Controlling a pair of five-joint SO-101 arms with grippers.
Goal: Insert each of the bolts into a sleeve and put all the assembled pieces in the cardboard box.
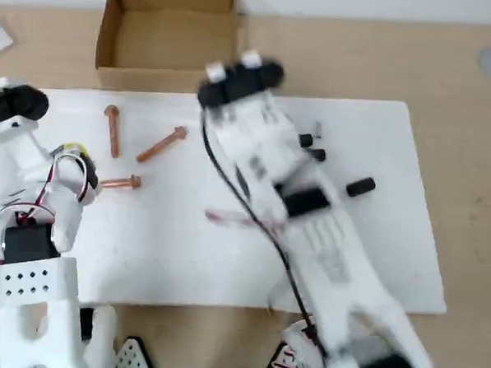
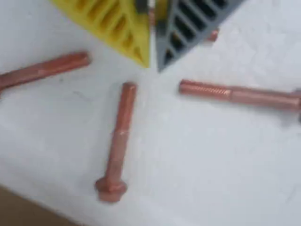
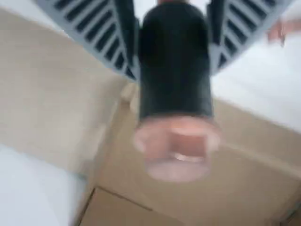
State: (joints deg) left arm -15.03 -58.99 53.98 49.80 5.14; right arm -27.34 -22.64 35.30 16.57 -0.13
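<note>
My right gripper [image 3: 174, 73] is shut on a black sleeve [image 3: 174, 66] with a copper bolt head [image 3: 176, 141] sticking out of its end. It hangs over the near wall of the cardboard box [image 3: 225, 188]. From above, this gripper [image 1: 234, 78] is at the front edge of the box [image 1: 167, 31]. Four loose copper bolts [image 1: 111, 130], [image 1: 161, 144], [image 1: 120, 181] lie on the left of the white mat [image 1: 184, 255]. My left gripper [image 2: 153, 63] hovers shut just over them, yellow and grey tips meeting. Bolts [image 2: 117, 141], [image 2: 240, 94], [image 2: 44, 69] lie around it.
Three black sleeves [image 1: 305, 140], [image 1: 316, 155], [image 1: 361, 187] lie on the right half of the mat, beside the right arm. The left arm [image 1: 28, 247] stands at the mat's left edge. Bare wooden table surrounds the mat.
</note>
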